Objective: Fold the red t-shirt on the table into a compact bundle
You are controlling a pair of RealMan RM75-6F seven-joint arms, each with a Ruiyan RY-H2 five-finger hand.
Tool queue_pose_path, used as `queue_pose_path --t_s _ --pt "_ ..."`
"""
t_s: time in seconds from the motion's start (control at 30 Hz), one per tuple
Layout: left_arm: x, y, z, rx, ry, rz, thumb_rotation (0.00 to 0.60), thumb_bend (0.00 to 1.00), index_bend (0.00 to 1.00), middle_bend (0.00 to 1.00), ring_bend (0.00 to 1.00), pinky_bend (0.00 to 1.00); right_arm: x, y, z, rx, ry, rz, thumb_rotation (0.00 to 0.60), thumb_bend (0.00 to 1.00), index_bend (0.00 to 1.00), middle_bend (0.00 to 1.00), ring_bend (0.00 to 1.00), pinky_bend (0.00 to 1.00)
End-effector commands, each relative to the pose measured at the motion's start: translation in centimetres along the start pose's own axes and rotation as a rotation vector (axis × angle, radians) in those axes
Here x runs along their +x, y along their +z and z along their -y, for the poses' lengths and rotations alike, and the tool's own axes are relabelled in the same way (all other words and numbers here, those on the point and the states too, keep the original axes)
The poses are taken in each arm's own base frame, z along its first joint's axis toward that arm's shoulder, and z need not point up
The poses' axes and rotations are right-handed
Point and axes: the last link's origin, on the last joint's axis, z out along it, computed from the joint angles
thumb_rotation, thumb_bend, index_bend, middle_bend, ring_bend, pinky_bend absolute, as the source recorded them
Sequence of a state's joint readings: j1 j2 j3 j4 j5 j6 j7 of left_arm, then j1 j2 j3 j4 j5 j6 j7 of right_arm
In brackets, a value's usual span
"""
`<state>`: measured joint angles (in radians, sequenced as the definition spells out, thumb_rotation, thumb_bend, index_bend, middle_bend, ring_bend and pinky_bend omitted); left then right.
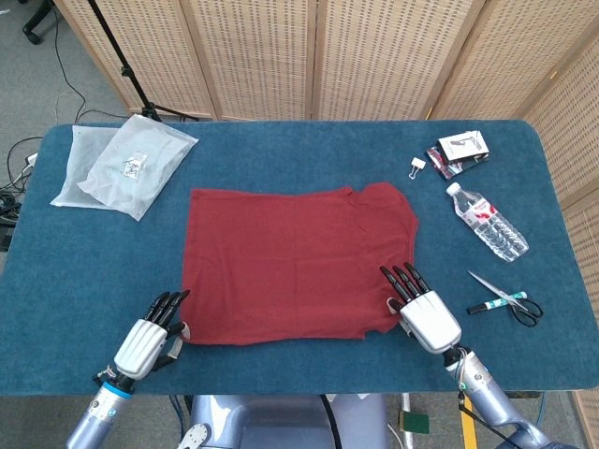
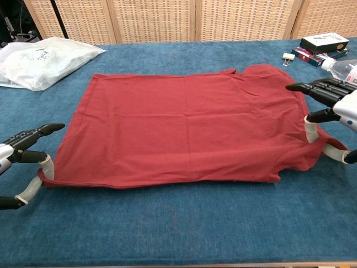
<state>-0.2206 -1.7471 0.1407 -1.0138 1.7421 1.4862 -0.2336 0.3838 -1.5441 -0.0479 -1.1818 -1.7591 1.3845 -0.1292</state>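
The red t-shirt (image 1: 295, 262) (image 2: 184, 131) lies spread flat in the middle of the blue table, collar end toward my right. My left hand (image 1: 148, 339) (image 2: 25, 167) sits at the shirt's near left corner, and a finger and thumb pinch the hem there. My right hand (image 1: 426, 313) (image 2: 332, 120) is at the near right corner by the sleeve and pinches the cloth edge the same way, its other fingers stretched out over the shirt. The near hem is raised slightly off the table between the two hands.
A clear plastic bag (image 1: 122, 164) lies at the far left. On the right are a water bottle (image 1: 487, 222), scissors (image 1: 510, 301), a binder clip (image 1: 417, 166) and a small box (image 1: 460, 150). Wicker screens stand behind the table.
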Motion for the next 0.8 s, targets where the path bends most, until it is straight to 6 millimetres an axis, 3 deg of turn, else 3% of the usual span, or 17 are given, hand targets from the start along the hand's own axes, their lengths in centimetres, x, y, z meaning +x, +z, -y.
queue_pose_path --t_s 0.03,0.3,0.8 --pt "0.0 -0.1 0.0 0.000 -0.008 0.007 0.600 0.58 0.77 0.00 0.00 0.00 0.0 0.0 0.0 0.023 0.011 0.017 0.600 0.52 0.64 0.00 0.00 0.00" --pt "0.4 -0.5 0.1 -0.011 -0.017 0.015 0.600 0.57 0.79 0.00 0.00 0.00 0.2 -0.4 0.3 0.078 0.027 0.032 0.600 0.56 0.66 0.00 0.00 0.00" --pt "3.3 -3.6 0.0 -0.136 0.066 0.075 0.600 0.57 0.80 0.00 0.00 0.00 1.1 -2.4 1.9 0.195 0.023 0.050 0.600 0.62 0.67 0.00 0.00 0.00"
